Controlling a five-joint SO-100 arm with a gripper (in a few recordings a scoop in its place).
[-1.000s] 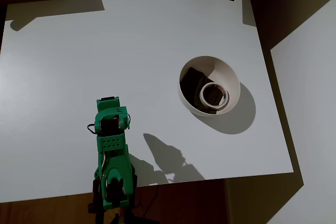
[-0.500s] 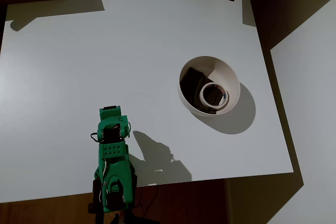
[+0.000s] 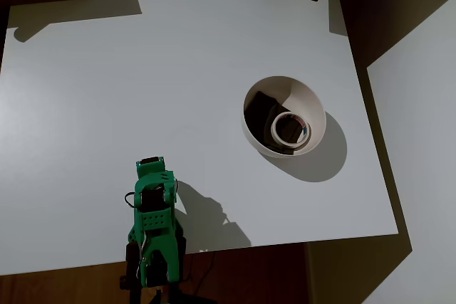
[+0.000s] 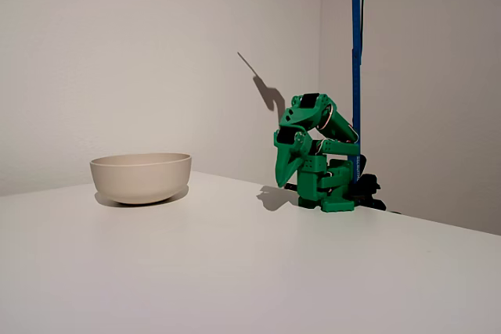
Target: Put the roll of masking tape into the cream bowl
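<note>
Gripper (image 4: 286, 178) retracted further from bowl (image 3: 313, 105)

Dim, sharp — long hard shadows

The white tabletop (image 3: 142, 69) carries the bowl (image 3: 283, 114) at about 3 o'clock in the overhead view and the green arm's base (image 4: 327, 189) at its 7 o'clock edge.

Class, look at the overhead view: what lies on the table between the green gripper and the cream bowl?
Nothing but bare white table and the arm's shadow separates the gripper from the cream bowl.
</note>
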